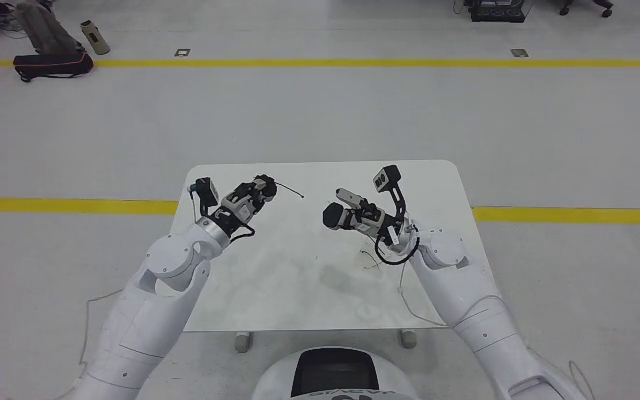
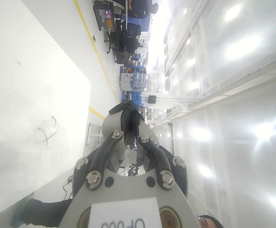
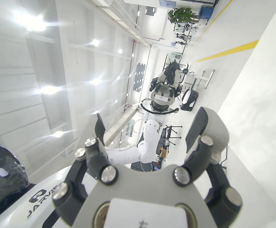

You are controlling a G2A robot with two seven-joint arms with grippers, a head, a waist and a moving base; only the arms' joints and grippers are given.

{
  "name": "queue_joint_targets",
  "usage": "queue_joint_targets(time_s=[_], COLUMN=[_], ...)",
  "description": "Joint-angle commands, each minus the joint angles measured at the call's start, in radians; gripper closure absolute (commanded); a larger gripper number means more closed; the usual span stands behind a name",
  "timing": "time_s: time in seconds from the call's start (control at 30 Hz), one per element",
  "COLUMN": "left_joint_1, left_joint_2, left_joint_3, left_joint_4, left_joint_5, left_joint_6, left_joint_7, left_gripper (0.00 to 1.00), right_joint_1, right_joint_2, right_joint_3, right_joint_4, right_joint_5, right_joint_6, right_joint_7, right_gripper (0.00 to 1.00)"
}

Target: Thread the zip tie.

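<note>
Black zip tie [image 1: 291,189] (just one) pinched in the left pincer [image 1: 266,185].

A white table [image 1: 300,290] with rounded corners stood on a pale floor. The near yellow line [image 1: 80,205] passed beneath it, and the far yellow line [image 1: 350,63] ran well beyond it. A black bag [image 1: 50,62] lay on that far line with a small grey cylinder [image 1: 95,37] just beside it. Two floor plates [image 1: 182,52] [image 1: 519,52] sat near the same line. Across the hall were a potted plant [image 3: 180,13], a blue bin [image 3: 206,11], a screen cart [image 2: 104,16] and blue shelving [image 2: 131,99].
</note>
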Motion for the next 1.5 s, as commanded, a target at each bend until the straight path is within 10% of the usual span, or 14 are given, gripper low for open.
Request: queue_joint_targets(time_s=[0.0,1.0,1.1,1.47], left_joint_1=[0.0,-0.011,-0.013,-0.016], left_joint_2=[0.0,-0.027,-0.029,-0.034], left_joint_3=[0.0,0.076,0.078,0.08], left_joint_4=[0.0,-0.002,0.002,0.009], left_joint_5=[-0.001,0.022,0.022,0.027], left_joint_6=[0.001,-0.027,-0.024,-0.016], left_joint_7=[-0.001,0.117,0.118,0.115], left_gripper=[1.0,1.0,1.0,1.0], right_joint_1=[0.0,0.013,0.015,0.033], right_joint_2=[0.0,-0.022,-0.023,-0.033], right_joint_3=[0.0,-0.044,-0.042,-0.051], right_joint_4=[0.0,0.011,0.015,0.041], right_joint_5=[0.0,-0.021,-0.016,-0.017], right_joint_6=[0.0,0.0,0.0,0.0], right_joint_7=[0.0,-0.11,-0.109,-0.112], right_gripper=[0.0,0.0,0.53,0.65])
